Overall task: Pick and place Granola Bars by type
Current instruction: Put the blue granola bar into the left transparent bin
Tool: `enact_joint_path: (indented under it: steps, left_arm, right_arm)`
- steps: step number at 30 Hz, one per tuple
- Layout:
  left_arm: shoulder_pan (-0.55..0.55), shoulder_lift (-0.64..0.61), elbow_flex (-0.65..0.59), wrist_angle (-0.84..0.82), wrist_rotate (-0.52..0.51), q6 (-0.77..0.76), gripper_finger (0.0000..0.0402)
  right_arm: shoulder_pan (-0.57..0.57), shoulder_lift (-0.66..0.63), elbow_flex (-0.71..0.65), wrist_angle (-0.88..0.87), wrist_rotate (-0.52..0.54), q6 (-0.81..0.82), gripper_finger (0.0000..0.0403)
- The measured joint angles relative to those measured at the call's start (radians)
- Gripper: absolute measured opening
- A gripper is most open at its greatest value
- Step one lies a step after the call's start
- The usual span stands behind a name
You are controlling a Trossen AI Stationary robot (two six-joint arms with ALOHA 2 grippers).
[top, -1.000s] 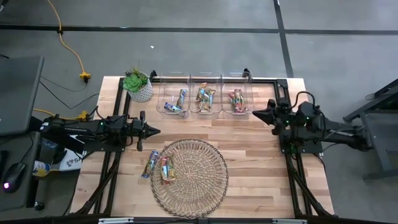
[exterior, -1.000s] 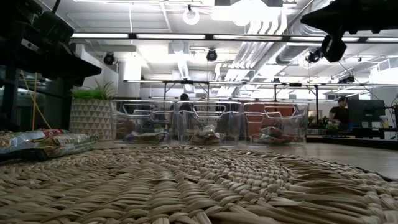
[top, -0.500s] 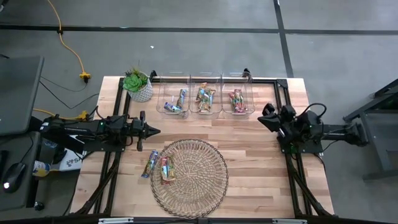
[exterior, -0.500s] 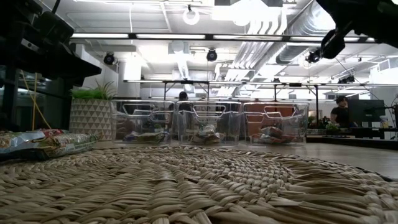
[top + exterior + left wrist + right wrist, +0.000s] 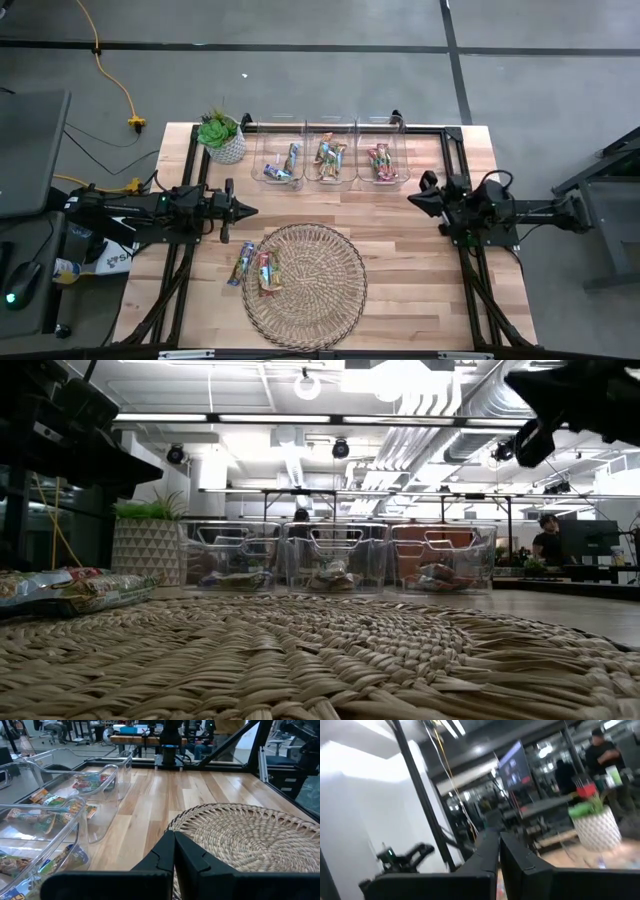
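The left claw (image 5: pixel 250 211) is hovering over the left side of the wooden counter (image 5: pixel 400 250), its two fingers pressed together and gripping nothing; it is pointing toward the counter's middle, just above the far-left rim of the round wicker mat (image 5: pixel 305 285). At the back left corner a small potted plant (image 5: pixel 222 137) is standing in a white pot. Two granola bars (image 5: pixel 253 268) are lying side by side at the mat's left edge, one mostly blue and partly off the mat on the wood, the other reddish and resting on the weave. Along the back of the counter three clear bins (image 5: pixel 331 155) are sitting in a row, touching one another: the left one is holding blue-wrapped bars, the middle one green and tan bars, the right one pink and red bars. Farther right, the right claw (image 5: pixel 412 198) is hanging in the air near the right bin's front corner, its fingers closed against each other and empty, aimed toward the left. In the low view, people are showing in the room behind the bins.
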Motion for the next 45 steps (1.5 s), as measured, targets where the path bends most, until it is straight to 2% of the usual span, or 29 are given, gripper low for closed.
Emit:
enact_joint_path:
  steps: [10,22,28,36,45]
  left_arm:
    - [0.000,0.000,0.000,0.000,-0.001,0.000,0.0001]
    - [0.000,0.000,0.000,0.000,-0.003,0.000,0.0001]
    - [0.000,0.000,0.000,0.000,-0.003,0.000,0.0001]
    - [0.000,0.000,0.000,0.000,-0.003,0.000,0.0001]
    - [0.000,0.000,0.000,0.000,-0.003,0.000,0.0001]
  right_arm:
    - [0.000,0.001,0.000,-0.221,0.002,0.000,0.0000]
    - [0.010,0.000,0.000,-0.314,-0.013,-0.041,0.0000]
    - [0.051,0.000,-0.001,-0.370,0.018,-0.064,0.0000]
    - [0.113,0.001,-0.001,-0.501,0.144,-0.069,0.0000]
    - [0.122,0.001,-0.001,-0.511,0.126,-0.080,0.0000]
